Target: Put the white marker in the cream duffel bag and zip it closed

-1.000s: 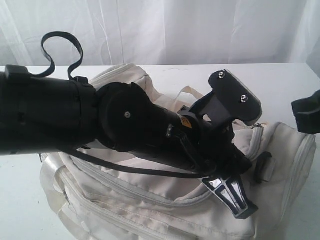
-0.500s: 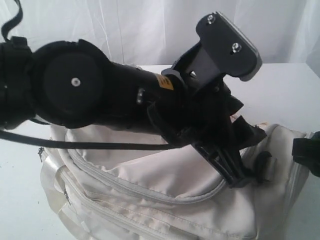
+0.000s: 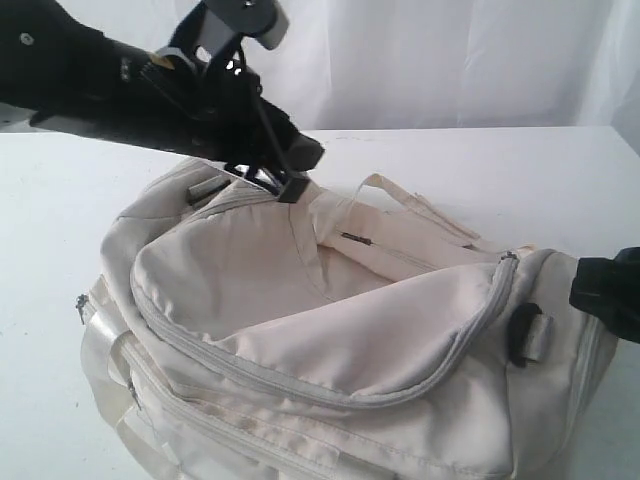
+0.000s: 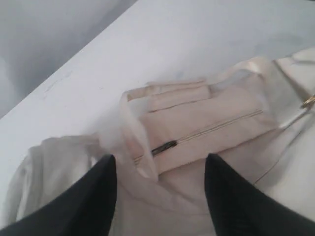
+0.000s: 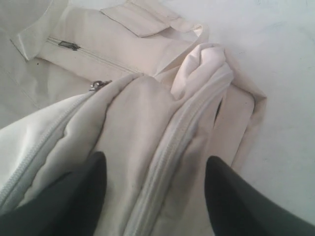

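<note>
Bag, one; hands, two

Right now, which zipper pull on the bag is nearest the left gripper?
The dark pull on the inside pocket, close by the left gripper. The silvery pull sits far off, at the other end of the bag.

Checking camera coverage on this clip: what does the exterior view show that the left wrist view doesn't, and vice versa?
Exterior only: the front zippers and black strap ring of the cream duffel bag. Left wrist only: a close view of the left hand with spread fingers, nothing gripped. Both: the inner pocket's dark zip pull, the white table. Neither shows the white marker.
</note>
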